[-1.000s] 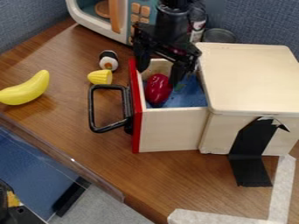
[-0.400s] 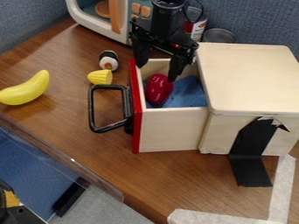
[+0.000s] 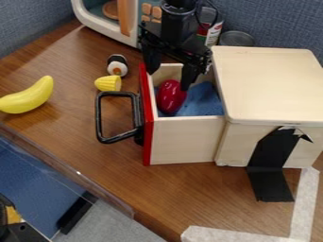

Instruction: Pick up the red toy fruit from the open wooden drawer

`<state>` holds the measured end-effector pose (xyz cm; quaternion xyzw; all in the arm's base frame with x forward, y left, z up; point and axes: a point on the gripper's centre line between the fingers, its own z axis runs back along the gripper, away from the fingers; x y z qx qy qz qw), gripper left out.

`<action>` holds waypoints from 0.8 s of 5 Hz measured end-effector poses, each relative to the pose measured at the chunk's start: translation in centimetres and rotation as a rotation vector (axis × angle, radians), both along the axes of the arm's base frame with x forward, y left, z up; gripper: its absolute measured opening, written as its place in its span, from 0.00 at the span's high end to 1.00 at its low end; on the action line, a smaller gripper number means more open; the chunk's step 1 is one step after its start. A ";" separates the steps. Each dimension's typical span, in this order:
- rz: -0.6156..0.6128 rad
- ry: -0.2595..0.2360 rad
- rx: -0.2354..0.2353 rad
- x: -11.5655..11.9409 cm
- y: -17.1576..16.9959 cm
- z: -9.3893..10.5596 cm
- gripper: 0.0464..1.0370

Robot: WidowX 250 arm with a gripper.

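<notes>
My gripper (image 3: 168, 79) hangs open at the back of the pulled-out drawer (image 3: 186, 140), its two fingers spread wide. One finger is by the drawer's red front, the other comes down just right of a red toy (image 3: 170, 96). That toy lies in the drawer on a blue cloth (image 3: 203, 100); it shows between the fingers, a little below them, along with the drawer's back part. A black handle (image 3: 99, 118) sticks out from the red front. The wooden box (image 3: 271, 85) that holds the drawer stands on the right.
A yellow banana (image 3: 28, 96), a yellow corn piece (image 3: 108, 83) and a sushi roll (image 3: 117, 65) lie left of the drawer. Behind are a toy microwave (image 3: 125, 23), a can (image 3: 210, 32) and a round tin (image 3: 236, 38). The table's edge (image 3: 75, 175) runs along the lower left.
The gripper has shifted slightly left and up from its earliest place, then dipped a little. A small green and blurred patch beside the red toy no longer shows on the cloth.
</notes>
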<state>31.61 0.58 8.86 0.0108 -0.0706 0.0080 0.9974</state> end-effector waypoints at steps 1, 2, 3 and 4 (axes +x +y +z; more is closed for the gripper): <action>-0.009 -0.014 0.020 0.3 0.1 -0.1 0.04; -0.001 -0.060 0.030 1.1 0.5 -0.3 0.04; 0.005 -0.089 0.028 1.4 0.5 -0.4 0.04; 0.006 -0.112 0.040 1.8 0.6 -0.5 0.04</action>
